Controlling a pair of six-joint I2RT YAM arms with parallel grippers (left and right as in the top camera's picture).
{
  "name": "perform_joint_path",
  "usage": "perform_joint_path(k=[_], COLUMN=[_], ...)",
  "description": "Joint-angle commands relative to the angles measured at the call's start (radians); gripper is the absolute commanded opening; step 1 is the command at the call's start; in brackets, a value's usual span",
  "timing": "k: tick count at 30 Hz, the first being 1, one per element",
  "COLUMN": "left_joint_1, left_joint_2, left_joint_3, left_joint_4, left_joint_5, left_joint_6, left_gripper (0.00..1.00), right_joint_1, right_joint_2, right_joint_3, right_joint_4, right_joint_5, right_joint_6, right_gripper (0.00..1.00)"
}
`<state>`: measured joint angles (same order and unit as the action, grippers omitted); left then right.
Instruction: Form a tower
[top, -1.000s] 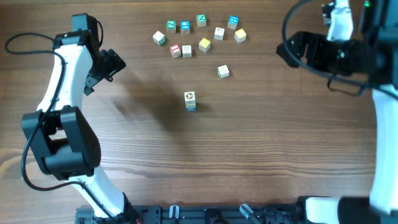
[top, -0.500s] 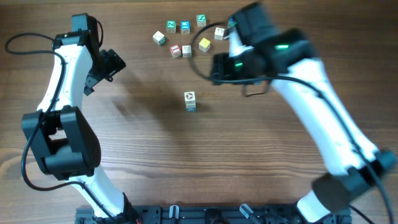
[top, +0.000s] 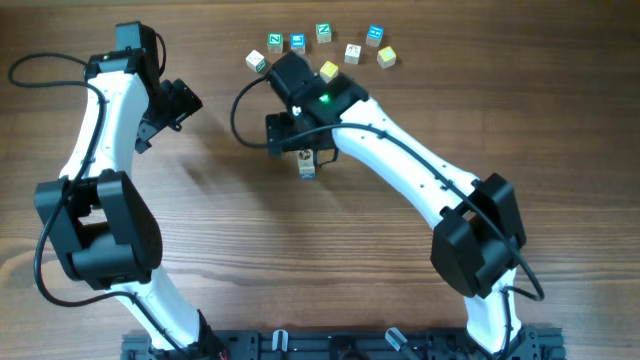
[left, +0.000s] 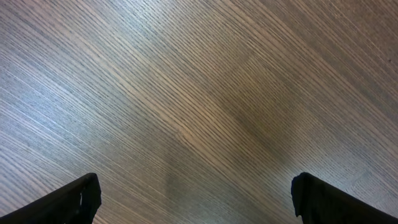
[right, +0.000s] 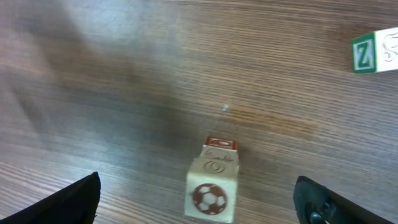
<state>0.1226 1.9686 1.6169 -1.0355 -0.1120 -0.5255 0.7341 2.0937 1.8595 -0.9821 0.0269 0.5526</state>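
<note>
- Tower is found standing near the middle of the table, below the scattered loose cubes and apart from them.
- In the overhead view only its top edge is covered by the right gripper, which is held directly over it; most of it is left showing.
- In the right wrist view the tower is seen between the two fingertips and is touched by neither.
- A football mark is shown on its nearest face, and a red-trimmed face is seen just beyond.
- The right claw is released, with its jaws spread wide on either side of the stack.
- A green Z cube is seen at the upper right edge of that view, well apart from the tower.
- The left gripper is held over the left of the table, well apart from the tower.
- It is released too, and only bare wood is seen between its fingertips.
</note>
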Motion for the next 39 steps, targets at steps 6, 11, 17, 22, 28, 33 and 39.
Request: perform_joint_path(k=[6, 11, 17, 22, 28, 33, 39], left_joint_1=[0.001, 0.001, 0.001, 0.001, 0.001, 0.001, 0.001], left_joint_2=[-0.029, -0.029, -0.029, -0.029, -0.029, -0.029, -0.029], left_joint_3=[0.016, 0.016, 0.016, 0.016, 0.016, 0.016, 0.016], left_joint_4=[0.0, 0.0, 0.0, 0.0, 0.0, 0.0, 0.0], left_joint_5=[-0.013, -0.013, -0.013, -0.013, -0.013, -0.013, -0.013], left_joint_6=[0.001, 0.001, 0.001, 0.001, 0.001, 0.001, 0.001], left_gripper=[1.0, 1.0, 1.0, 1.0, 1.0, 1.0, 1.0], right_joint_1=[0.005, 0.011, 0.029, 0.034, 0.035, 0.035, 0.035], right_joint_2=[0.033, 0.073, 0.111, 0.159, 0.161, 0.164, 0.202], right_joint_3=[-0.02, -0.021, -0.021, -0.021, -0.021, -0.021, -0.021], right_joint_4=[0.021, 0.005, -0.018, -0.051, -0.055, -0.075, -0.065], right_joint_5=[0.014, 0.01, 0.01, -0.005, -0.001, 0.0, 0.008], right_joint_6=[0.002, 0.034, 0.054, 0.106, 0.137, 0.139, 0.127], right_gripper=[0.7, 0.75, 0.77, 0.73, 0.73, 0.66, 0.69])
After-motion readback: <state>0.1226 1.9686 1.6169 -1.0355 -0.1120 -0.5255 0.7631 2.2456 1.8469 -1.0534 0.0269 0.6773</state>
